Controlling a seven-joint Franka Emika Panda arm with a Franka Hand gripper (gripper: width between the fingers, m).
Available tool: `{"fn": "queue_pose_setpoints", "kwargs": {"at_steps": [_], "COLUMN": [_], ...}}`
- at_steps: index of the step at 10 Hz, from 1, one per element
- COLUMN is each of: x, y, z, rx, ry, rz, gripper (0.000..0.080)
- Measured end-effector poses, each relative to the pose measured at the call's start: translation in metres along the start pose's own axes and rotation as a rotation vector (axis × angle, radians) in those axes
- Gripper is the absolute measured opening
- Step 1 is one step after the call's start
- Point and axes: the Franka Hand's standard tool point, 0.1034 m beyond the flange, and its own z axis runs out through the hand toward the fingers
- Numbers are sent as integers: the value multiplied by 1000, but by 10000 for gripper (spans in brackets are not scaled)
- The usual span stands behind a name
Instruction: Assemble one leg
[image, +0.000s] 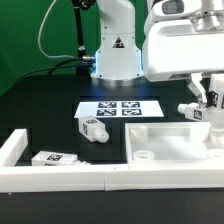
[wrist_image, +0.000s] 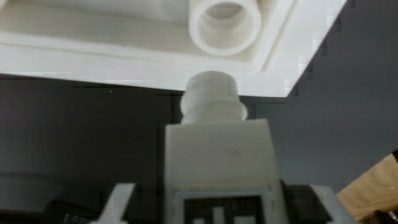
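Gripper (image: 207, 102) clamps leg (wrist_image: 217, 140) between fingers, tip near tabletop (wrist_image: 107, 45).

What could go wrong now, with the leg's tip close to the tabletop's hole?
1. The tip of the leg in the gripper has not reached the hole; pressing on now might strike the tabletop instead.
2. The tip looks slightly off the hole's line, so the thread could jam.
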Motion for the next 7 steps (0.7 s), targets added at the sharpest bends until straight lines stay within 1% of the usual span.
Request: {"fn": "queue_pose_setpoints", "kwargs": {"at_steps": [1, 2, 3, 4, 7], "x": [-10, -19, -23, -24, -23], "y": [-8, -10, -10, -12, -7], "z": [8, 15, 18, 19, 19], "rx": [5, 5, 5, 5, 0], "ry": [-5, -18, -18, -4, 1], "rz": [-4, -6, -7, -9, -21], "gripper": [281, 281, 281, 281, 281]}}
